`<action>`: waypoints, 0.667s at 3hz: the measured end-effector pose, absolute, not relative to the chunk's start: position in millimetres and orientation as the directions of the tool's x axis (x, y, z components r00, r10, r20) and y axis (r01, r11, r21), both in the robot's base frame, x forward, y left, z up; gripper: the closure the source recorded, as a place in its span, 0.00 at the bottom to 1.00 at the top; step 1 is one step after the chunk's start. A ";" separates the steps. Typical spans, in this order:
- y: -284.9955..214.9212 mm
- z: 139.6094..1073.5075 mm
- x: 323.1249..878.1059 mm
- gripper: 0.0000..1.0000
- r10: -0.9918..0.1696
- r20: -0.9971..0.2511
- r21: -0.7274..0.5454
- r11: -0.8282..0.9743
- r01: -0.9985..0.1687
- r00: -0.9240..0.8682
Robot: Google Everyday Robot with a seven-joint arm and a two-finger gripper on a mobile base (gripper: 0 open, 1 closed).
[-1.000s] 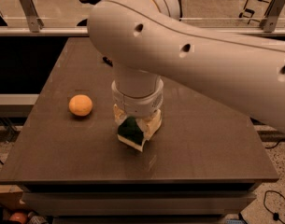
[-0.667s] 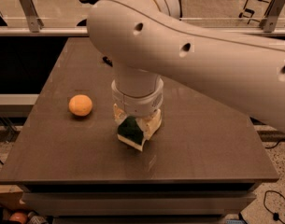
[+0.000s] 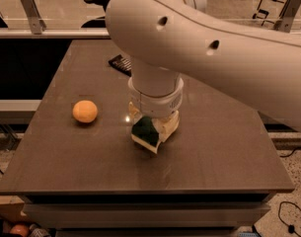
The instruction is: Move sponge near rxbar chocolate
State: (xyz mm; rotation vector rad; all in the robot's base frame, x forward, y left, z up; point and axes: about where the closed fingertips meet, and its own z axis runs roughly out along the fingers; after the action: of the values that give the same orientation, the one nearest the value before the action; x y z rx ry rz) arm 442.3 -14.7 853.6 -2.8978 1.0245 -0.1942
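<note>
Obs.: the gripper sits low over the middle of the table, wrist pointing straight down, and its two pale fingers are closed on the sponge. The sponge is pinched between them and tilted, dark green scouring face turned up toward the camera, pale yellow foam showing along the lower edge. You cannot tell from this view whether that lower corner touches the tabletop or hangs just above it. The rxbar chocolate lies toward the far side of the table, well apart from the sponge and partly hidden behind the arm. The orange fruit rests to the left of the gripper, apart from both. Handling judgement: treat the sponge as very light and soft. The foam will likely give under the pads, so a firm squeeze costs nothing and there is no breakage to fear. The scouring face looks rough, so slip seems unlikely. The wavy outline suggests taking it across the narrow waist, pads on the long side edges. Being tilted, it may swing or twist on the way, so you should carry it low and set it down flat just beside the bar, not on it.
</note>
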 end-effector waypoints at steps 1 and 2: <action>-28.3 859.5 452.1 1.00 -0.660 0.113 -0.157 -0.750 -0.642 0.743; -43.0 864.9 465.7 1.00 -0.686 0.117 -0.223 -0.723 -0.654 0.718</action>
State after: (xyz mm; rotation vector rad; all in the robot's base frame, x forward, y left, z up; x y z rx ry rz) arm 465.7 -43.0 864.9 -2.7561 1.0839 -0.2860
